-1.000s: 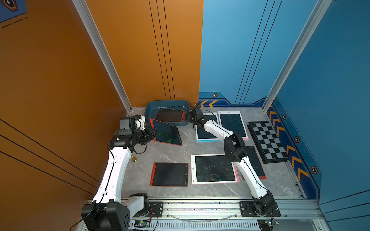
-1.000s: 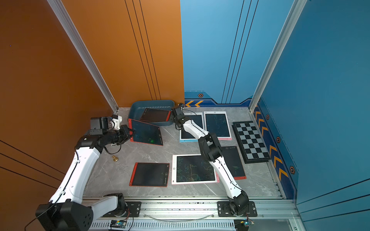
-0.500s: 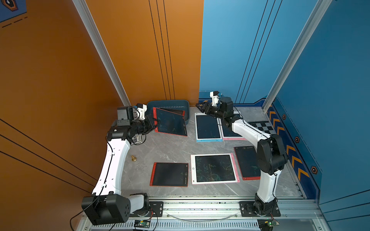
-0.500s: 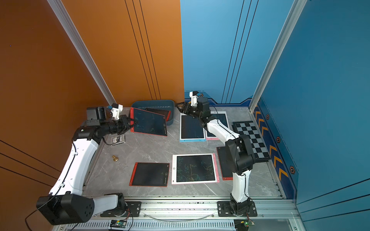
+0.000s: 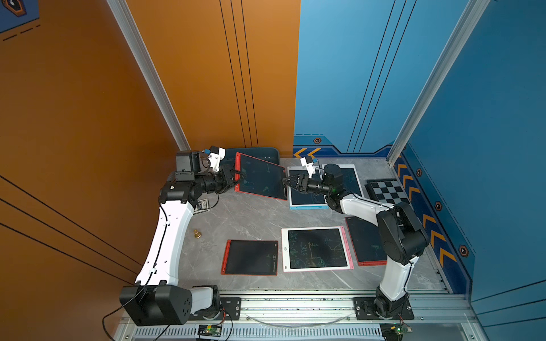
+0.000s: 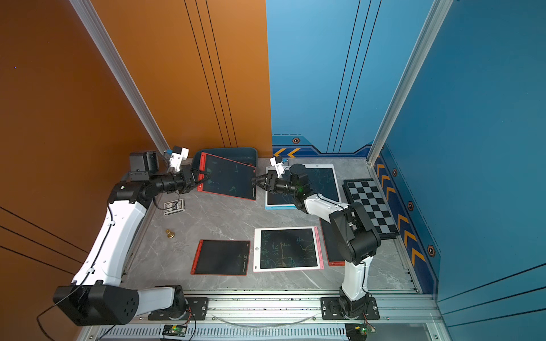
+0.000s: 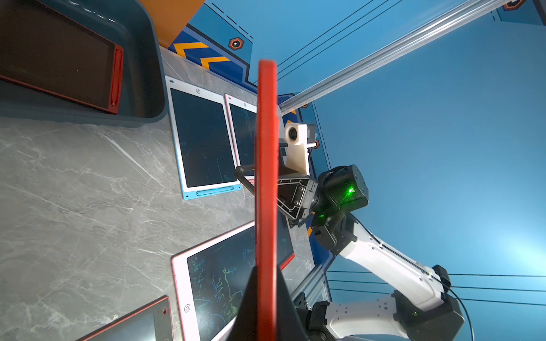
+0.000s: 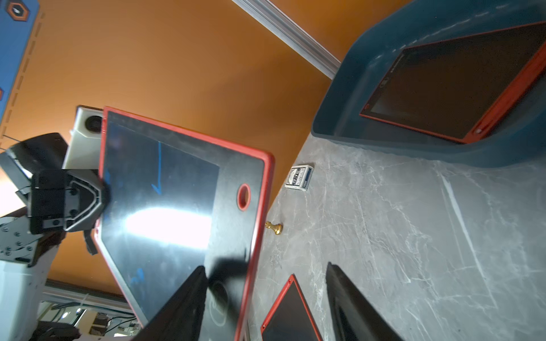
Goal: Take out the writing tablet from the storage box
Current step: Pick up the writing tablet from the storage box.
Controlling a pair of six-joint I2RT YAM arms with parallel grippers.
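Observation:
A red-framed writing tablet [image 5: 260, 177] [image 6: 227, 177] hangs tilted in the air just in front of the dark teal storage box [image 5: 251, 152] [image 6: 227, 151]. My left gripper [image 5: 236, 177] [image 6: 202, 177] [image 7: 267, 274] is shut on its left edge, which the left wrist view shows as a red strip [image 7: 267, 177]. My right gripper [image 5: 285, 180] [image 6: 254, 180] [image 8: 265, 265] is open, its fingers straddling the tablet's right edge [image 8: 177, 192]. Another red-framed tablet [image 7: 59, 59] [image 8: 458, 82] lies inside the box [image 7: 147, 59] [image 8: 354, 88].
On the grey table lie a blue-framed tablet [image 5: 307, 189], a pink-framed one [image 5: 317, 249], a red one at the front [image 5: 251, 257] and another under the right arm [image 5: 366, 242]. A chequered board [image 5: 387, 192] lies at the right. A card deck [image 6: 174, 205] and gold pawn [image 5: 197, 234] sit at the left.
The left gripper has raised the red tablet higher and shifted it slightly right. The right gripper left the box area, rose, then swung over to the tablet's right edge.

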